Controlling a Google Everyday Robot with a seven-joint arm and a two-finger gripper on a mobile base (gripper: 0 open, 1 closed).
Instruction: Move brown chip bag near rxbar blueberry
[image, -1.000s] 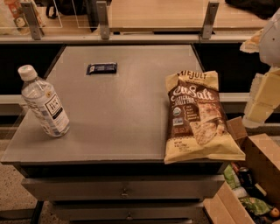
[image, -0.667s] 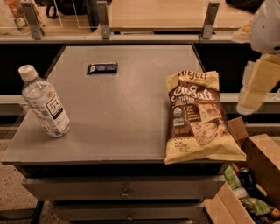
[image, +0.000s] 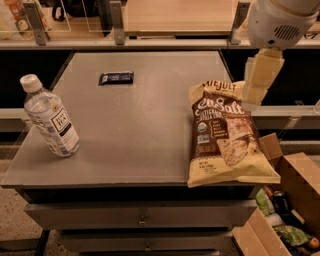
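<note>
Jaws: their state cannot be told from this view; nothing is showing as gripped.
Gripper: the gripper is hanging at the table's right side, tip pointing down just beside the top right corner of the bag; whether it is touching the bag cannot be told.
Brown chip bag: the brown chip bag is lying flat at the right front of the table, its lower edge overhanging the front rim.
Rxbar blueberry: the rxbar blueberry is lying flat toward the far left of the table, well apart from the bag.
Other items: a water bottle is standing at the left front; a cardboard box is sitting on the floor to the right.
Progress: judged as early. The approach is looking nearly complete; the grasp, the carry across the table and the set-down near the bar are all remaining.
</note>
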